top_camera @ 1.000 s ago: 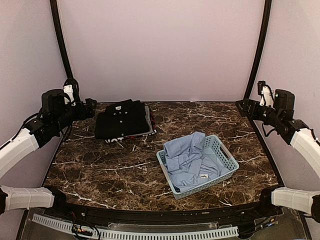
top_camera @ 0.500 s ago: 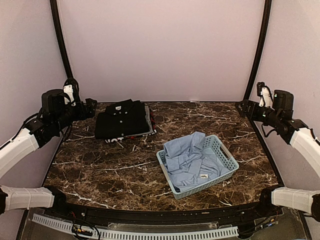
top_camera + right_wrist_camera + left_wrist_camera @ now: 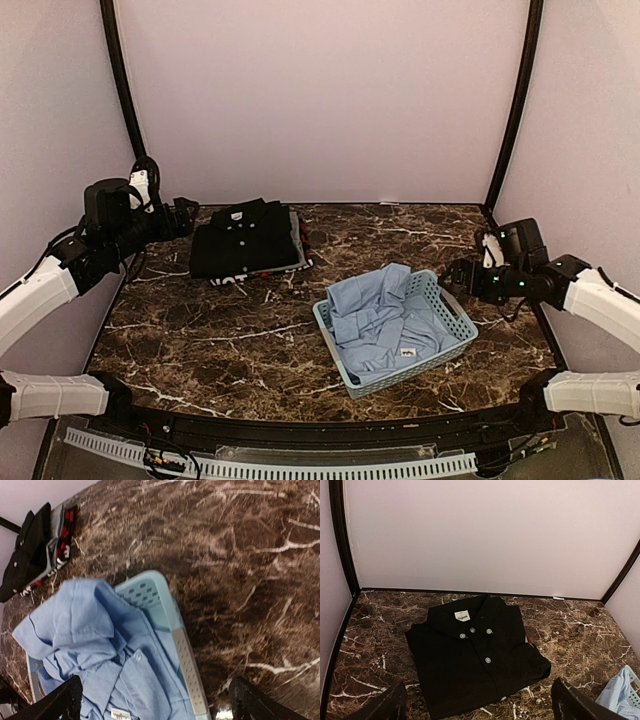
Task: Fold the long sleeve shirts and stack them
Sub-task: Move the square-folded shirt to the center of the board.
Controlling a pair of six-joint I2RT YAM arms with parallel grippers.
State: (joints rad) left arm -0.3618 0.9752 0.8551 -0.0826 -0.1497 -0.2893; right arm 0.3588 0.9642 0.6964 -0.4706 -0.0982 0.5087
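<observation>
One black shirt [image 3: 245, 245] is lying folded; the light blue shirt [image 3: 375, 320] is sitting crumpled in the basket [image 3: 458, 312]; we are holding left gripper [image 3: 183, 214] and right gripper [image 3: 453, 277] spread.

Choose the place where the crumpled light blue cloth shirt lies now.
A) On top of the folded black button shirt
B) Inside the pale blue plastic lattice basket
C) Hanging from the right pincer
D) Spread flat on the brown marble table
B: the crumpled light blue cloth shirt lies bunched inside the pale blue plastic lattice basket, and nothing holds it.
</observation>
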